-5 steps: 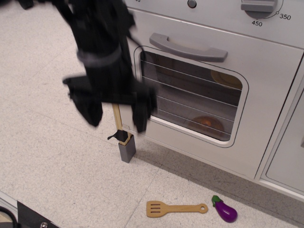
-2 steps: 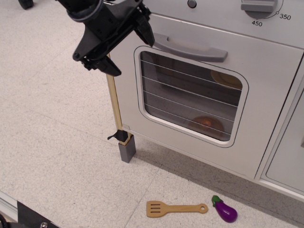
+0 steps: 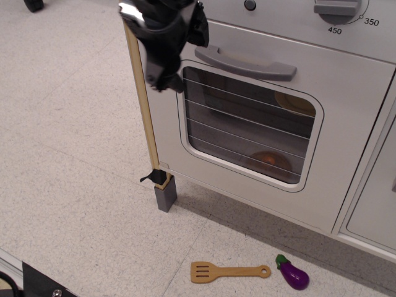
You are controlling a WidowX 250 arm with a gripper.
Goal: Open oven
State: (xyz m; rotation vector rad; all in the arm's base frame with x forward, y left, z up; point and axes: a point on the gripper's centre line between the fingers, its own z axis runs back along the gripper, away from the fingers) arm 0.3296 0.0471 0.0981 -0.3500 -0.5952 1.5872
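Observation:
The white toy oven's door [image 3: 346, 154] is closed. It has a rounded window [image 3: 247, 130] crossed by thin lines, with a dark interior behind it. A grey bar handle [image 3: 245, 62] runs above the window, and a numbered dial [image 3: 339, 8] sits above that. My black gripper [image 3: 182, 54] is at the door's upper left corner, just left of the handle's left end. Its jaws are spread, with one finger [image 3: 200, 30] near the handle end and the other [image 3: 162, 79] lower by the window's corner. It holds nothing.
A thin wooden strip [image 3: 145, 111] runs down the oven's left edge to a grey foot block [image 3: 166, 193]. A wooden spatula [image 3: 229, 271] and a purple toy eggplant [image 3: 292, 273] lie on the floor in front. A plain white cabinet door [image 3: 378, 204] is at the right.
My gripper has moved up and to the right, from in front of the door's lower left to its upper left corner beside the handle's end. The door has not moved.

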